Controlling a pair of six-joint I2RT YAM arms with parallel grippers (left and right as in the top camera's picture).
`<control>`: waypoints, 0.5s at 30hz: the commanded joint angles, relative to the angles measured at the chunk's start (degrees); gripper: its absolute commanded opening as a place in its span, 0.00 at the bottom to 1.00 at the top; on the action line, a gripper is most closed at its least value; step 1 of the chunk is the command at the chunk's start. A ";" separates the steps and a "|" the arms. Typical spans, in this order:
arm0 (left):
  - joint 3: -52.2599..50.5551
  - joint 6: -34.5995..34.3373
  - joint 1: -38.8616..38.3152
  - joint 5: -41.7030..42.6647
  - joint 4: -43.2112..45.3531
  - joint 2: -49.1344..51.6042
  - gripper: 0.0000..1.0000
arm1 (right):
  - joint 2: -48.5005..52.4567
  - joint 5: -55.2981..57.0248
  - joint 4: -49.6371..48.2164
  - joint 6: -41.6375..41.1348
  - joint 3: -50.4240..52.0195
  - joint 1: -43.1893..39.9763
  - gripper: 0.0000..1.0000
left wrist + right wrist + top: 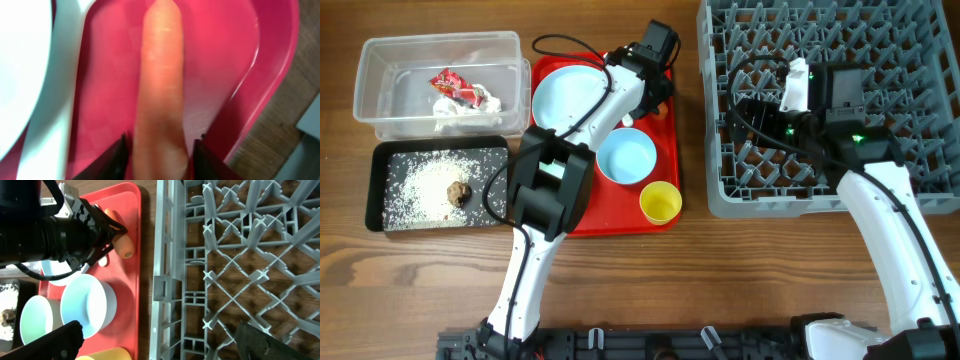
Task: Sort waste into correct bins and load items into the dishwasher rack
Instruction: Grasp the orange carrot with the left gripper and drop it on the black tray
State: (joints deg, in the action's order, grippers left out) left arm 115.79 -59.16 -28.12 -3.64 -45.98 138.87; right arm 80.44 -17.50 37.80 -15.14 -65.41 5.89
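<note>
The orange carrot (160, 85) lies on the flat red tray (225, 60) and also shows in the right wrist view (122, 245). My left gripper (161, 155) is low over it at the tray's far right corner (655, 75). One finger is on each side of the carrot, with thin gaps. My right gripper (160, 340) is wide open and empty over the left part of the grey dishwasher rack (920, 110). The pale blue plate (560, 95), blue bowl (625, 157) and yellow cup (660, 203) sit on the red tray. A light green bowl (35, 320) is hidden under my left arm overhead.
The clear tub (380, 100) holds the red-and-white wrapper (458, 85) and white tissue (460, 108). The black tray (378, 190) holds rice (425, 185) and the brown lump (460, 192). A strip of bare wood separates the red tray from the rack. The spoon is not clearly visible.
</note>
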 commanded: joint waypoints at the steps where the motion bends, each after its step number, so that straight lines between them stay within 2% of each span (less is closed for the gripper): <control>1: 0.37 2.36 0.26 -2.03 0.15 1.62 0.49 | -0.15 1.03 0.37 0.57 -0.90 -0.09 1.00; 5: 0.37 2.34 0.26 -1.84 1.44 4.13 0.48 | -0.15 1.03 0.37 0.59 -0.90 -0.09 0.99; 9: 0.37 2.36 0.26 -1.11 2.10 4.76 0.32 | -0.15 1.22 0.46 0.61 -0.90 -0.09 1.00; 12: 0.39 2.43 0.44 -0.50 2.05 4.28 0.23 | -0.15 1.22 0.46 0.59 -0.90 -0.09 1.00; 15: 0.39 5.20 0.96 -0.31 2.05 2.05 0.20 | -0.15 1.25 0.44 1.33 -0.90 -0.09 1.00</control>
State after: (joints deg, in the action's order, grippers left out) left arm 116.53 -56.99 -28.01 -4.45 -43.46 140.33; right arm 80.44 -17.47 38.22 -15.14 -65.41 5.89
